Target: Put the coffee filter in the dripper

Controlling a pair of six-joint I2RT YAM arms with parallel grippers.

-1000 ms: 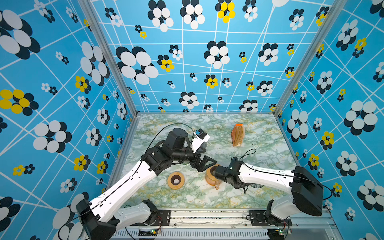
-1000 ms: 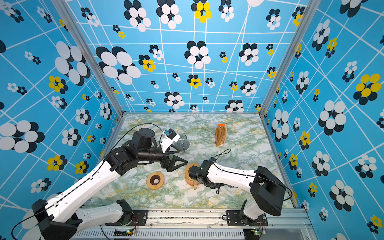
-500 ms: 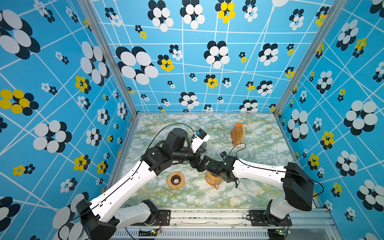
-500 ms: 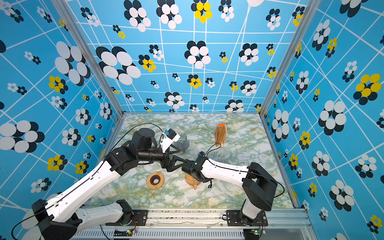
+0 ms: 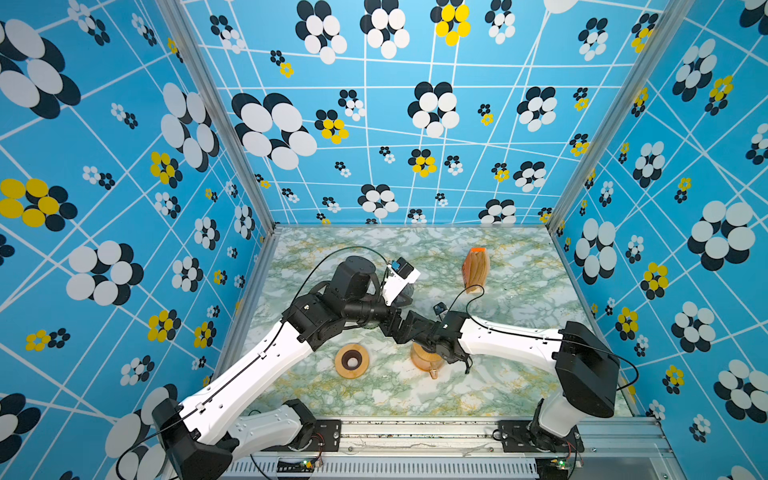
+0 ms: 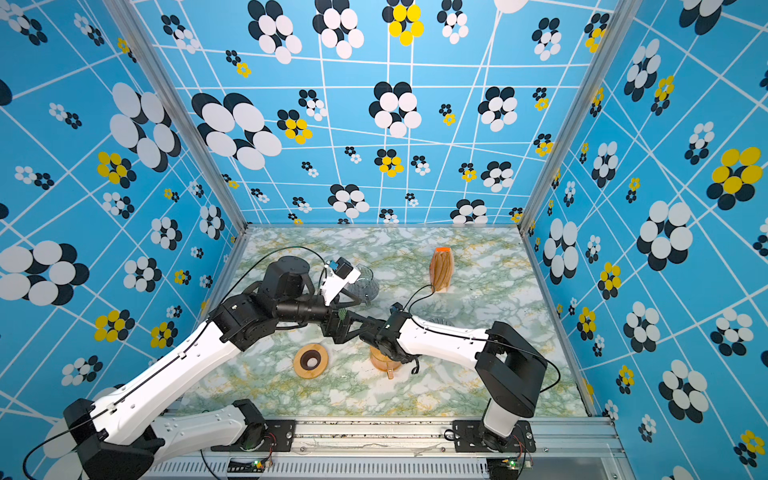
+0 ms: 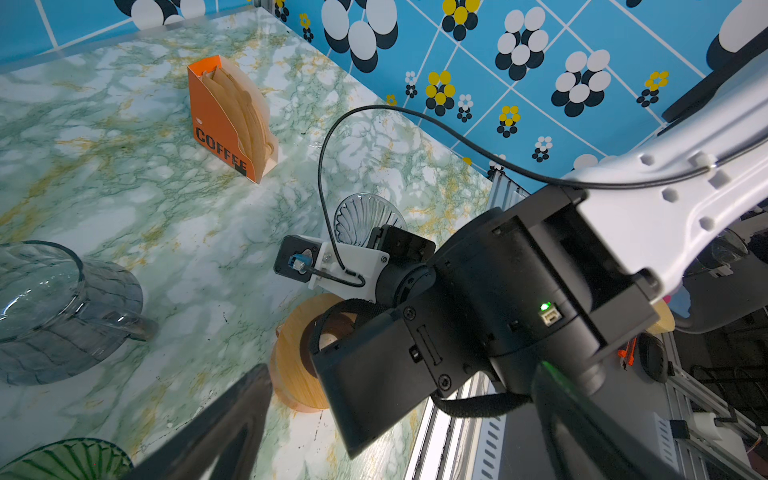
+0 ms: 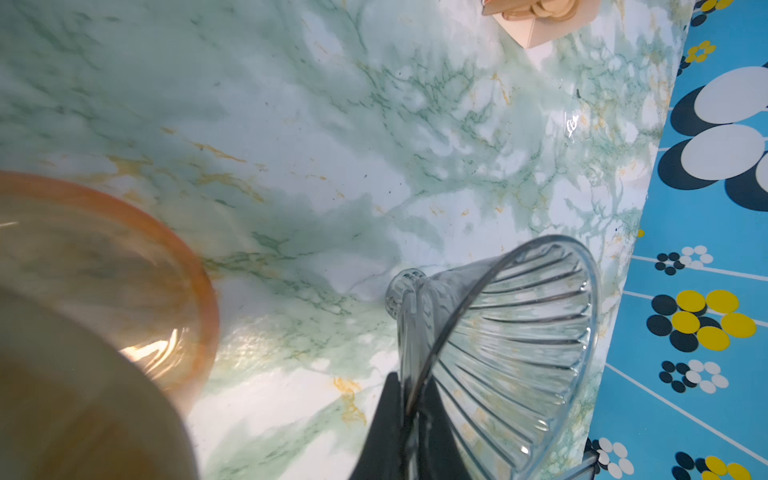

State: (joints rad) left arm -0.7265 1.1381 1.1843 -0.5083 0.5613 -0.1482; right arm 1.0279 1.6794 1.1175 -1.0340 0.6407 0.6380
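The ribbed clear-glass dripper is being pinched at its rim by the right gripper, cone axis tipped sideways. The left gripper is being held open.

The only lettering that can be read is the word "COFFEE", in black capitals along the lower edge of the orange side of the coffee filter box, seen in the left wrist view. Its last letter runs up against 1 small black square. A tiny pale mark above the word is too small to make out. The box stands well apart from the left gripper, out beyond its fingertips. In both top views its print is too small to read
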